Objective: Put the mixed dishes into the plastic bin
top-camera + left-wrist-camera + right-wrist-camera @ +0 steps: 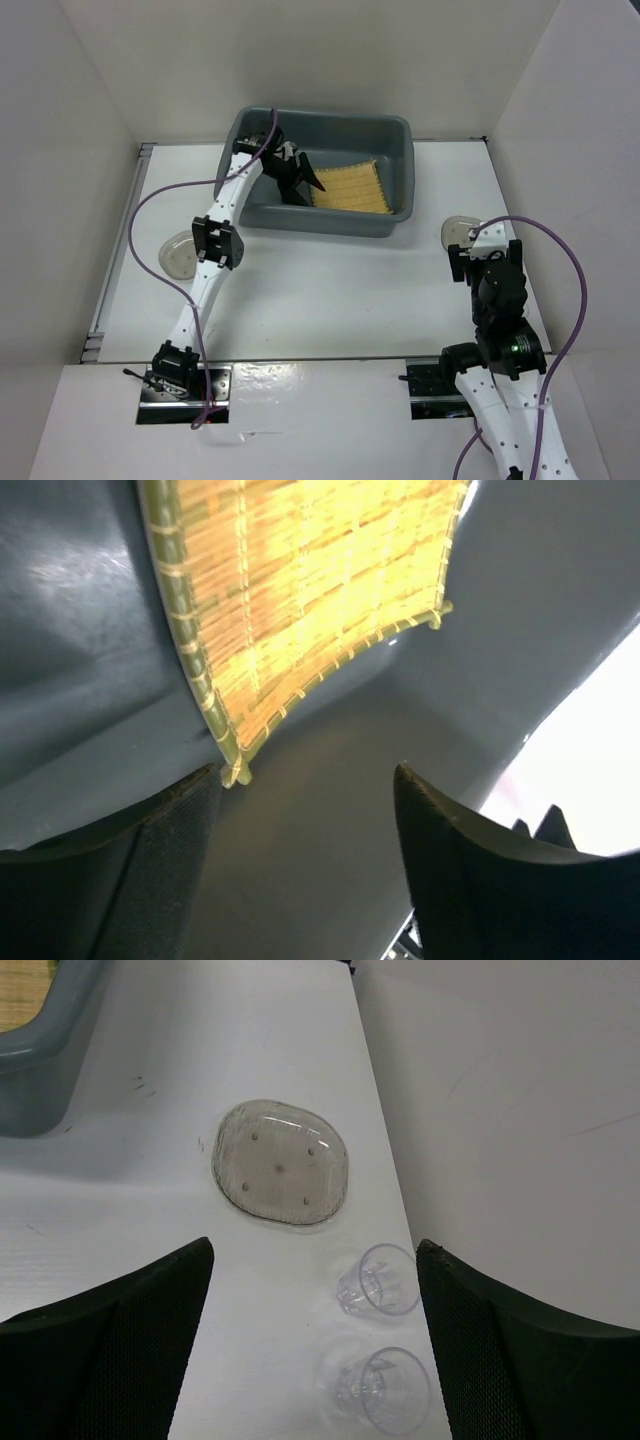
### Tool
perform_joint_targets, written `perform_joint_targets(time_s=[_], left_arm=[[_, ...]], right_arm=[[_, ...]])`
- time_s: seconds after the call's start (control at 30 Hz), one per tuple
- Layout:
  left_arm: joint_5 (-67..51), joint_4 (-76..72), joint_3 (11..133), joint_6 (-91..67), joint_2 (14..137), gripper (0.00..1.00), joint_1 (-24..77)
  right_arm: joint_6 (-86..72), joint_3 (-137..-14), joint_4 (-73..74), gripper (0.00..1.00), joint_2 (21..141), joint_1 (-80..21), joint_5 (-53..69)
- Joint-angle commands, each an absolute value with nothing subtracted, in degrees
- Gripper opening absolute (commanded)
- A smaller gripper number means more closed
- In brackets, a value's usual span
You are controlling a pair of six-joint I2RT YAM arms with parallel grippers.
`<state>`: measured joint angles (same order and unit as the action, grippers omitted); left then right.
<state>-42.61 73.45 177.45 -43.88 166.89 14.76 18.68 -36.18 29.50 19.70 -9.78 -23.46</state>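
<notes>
The dark grey plastic bin stands at the back centre. The yellow bamboo mat lies inside it, also seen in the left wrist view. My left gripper is inside the bin, open and empty, just left of the mat. A smoky-grey saucer lies at the left. Another saucer lies at the right. Two clear glass cups stand upright near the right wall. My right gripper is open and empty above them.
White walls enclose the table on the left, back and right. The right wall is close beside the cups. A corner of the bin shows in the right wrist view. The left arm's purple cable loops over the left side.
</notes>
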Motion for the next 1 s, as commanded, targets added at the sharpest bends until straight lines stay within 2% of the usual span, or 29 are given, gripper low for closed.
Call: perform_joint_targets(time_s=[0.0,0.07,0.17,0.27,0.4,0.43,0.47,0.5,0.57,0.6,0.67,0.7,0.73,0.8,0.83,0.87,0.9,0.97], left_arm=[[-45.7,74.5,179.6,-45.6,164.0,0.77,14.9],[-44.6,74.5,179.6,-46.7,160.9,0.85,14.9],[-41.1,74.5,179.6,-49.5,155.0,1.00,15.5],[-37.9,74.5,177.3,-50.0,148.4,1.00,17.0],[-27.2,74.5,162.2,-46.9,134.2,1.00,19.7],[-23.6,74.5,158.2,-46.1,126.9,1.00,20.2],[-15.4,74.5,149.9,-45.3,123.3,1.00,21.5],[-11.2,74.5,145.0,-44.7,115.4,1.00,22.2],[-4.6,74.5,135.7,-44.6,108.1,1.00,24.5],[0.1,73.1,126.3,-44.6,101.1,1.00,25.3],[1.1,65.8,114.7,-47.0,93.2,1.00,26.2],[0.5,63.4,108.9,-48.0,85.4,1.00,26.2],[1.3,61.5,98.4,-49.2,81.5,1.00,26.2],[3.7,57.7,88.8,-53.5,70.4,1.00,26.2],[4.6,54.4,79.9,-54.8,66.7,1.00,26.2],[4.7,52.9,76.2,-55.6,63.1,1.00,26.2],[4.1,52.0,73.3,-56.9,57.7,1.00,25.6],[4.1,52.6,70.8,-56.9,54.9,1.00,25.1]], right_arm=[[18.3,-35.9,25.6,0.87,20.5,-10.3,-25.0],[18.3,-35.4,25.6,0.89,20.5,-10.3,-25.0],[17.8,-35.4,25.0,0.97,20.5,-10.3,-25.5],[17.2,-34.9,24.5,0.98,20.5,-10.3,-26.6],[17.1,-33.8,24.3,0.98,22.8,-9.8,-25.8],[18.3,-33.7,25.0,0.98,24.2,-9.8,-23.9],[19.3,-35.2,26.2,0.98,25.6,-9.1,-22.6],[19.9,-35.9,29.1,0.98,27.4,-9.1,-22.6],[23.0,-37.2,32.2,0.98,33.6,-8.6,-22.6],[24.6,-37.2,33.2,0.98,35.5,-8.6,-23.7],[29.2,-36.6,33.2,0.98,39.4,-7.5,-26.5],[31.1,-36.6,32.2,0.98,40.3,-6.8,-26.5],[33.1,-36.6,30.9,0.97,41.2,-5.8,-25.4],[36.6,-38.3,29.8,0.92,45.6,-3.4,-21.5],[36.6,-40.2,29.3,0.89,48.0,-2.9,-20.5],[37.1,-41.6,29.8,0.81,50.6,-2.3,-17.6],[37.7,-42.8,30.3,0.78,56.4,-0.8,-16.1],[40.1,-45.6,30.8,0.77,61.5,1.0,-12.2]])
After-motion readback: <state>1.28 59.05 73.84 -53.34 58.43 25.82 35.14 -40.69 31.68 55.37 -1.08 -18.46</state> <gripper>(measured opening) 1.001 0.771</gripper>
